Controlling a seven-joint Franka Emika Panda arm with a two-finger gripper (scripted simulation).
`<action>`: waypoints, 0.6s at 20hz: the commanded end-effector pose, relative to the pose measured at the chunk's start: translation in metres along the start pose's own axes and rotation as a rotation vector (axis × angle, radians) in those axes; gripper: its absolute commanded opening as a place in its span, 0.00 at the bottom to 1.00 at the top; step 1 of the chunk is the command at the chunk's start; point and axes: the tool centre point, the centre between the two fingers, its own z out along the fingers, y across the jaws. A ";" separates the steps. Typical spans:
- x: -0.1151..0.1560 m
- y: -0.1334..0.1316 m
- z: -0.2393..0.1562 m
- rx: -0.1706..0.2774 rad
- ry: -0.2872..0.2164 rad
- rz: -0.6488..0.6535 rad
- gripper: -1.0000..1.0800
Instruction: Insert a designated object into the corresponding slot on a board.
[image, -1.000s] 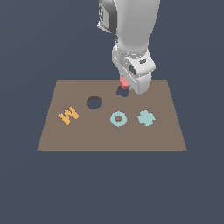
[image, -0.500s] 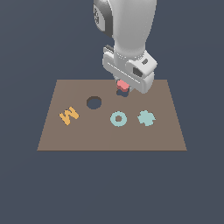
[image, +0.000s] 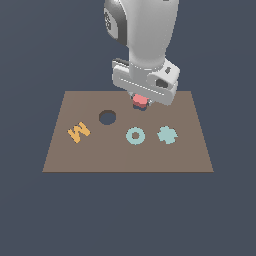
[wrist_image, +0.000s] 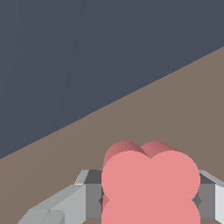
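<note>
The tool (image: 140, 101) was closed on the pink block (image: 140, 102), its grey fingers (wrist_image: 70, 202) pressing the block from two opposite sides in the wrist view, so that the lobed face stayed flat and level toward the board (image: 60, 150). That flat hold looked chosen so the lobes could be lined up with a matching cutout and the piece lowered straight down. In the exterior view the block hung low under the arm, just above the far middle of the board, with a thin dark edge (image: 142, 108) showing right beneath it. This was probably the rim of the cross-shaped slot, though the block and tool hid most of it and its outline could not be made out. Whether the block had already entered or only hovered over it could not be told. The other pieces sat flush in their slots toward the near half of the board, clear of the arm's working spot: one orange M-shaped piece (image: 78, 132) at the exterior view's left, one teal ring (image: 135, 135) near the middle, and one teal cross piece (image: 167, 135) just beside the ring on the right. One round hole (image: 107, 117) stood open between the M and the held block. That made three pieces already set in place, one held block and one board.
</note>
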 end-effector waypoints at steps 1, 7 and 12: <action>-0.002 0.001 0.000 0.000 0.000 -0.048 0.00; -0.005 0.003 0.000 0.000 0.000 -0.120 0.00; -0.006 0.003 0.000 0.000 0.000 -0.143 0.00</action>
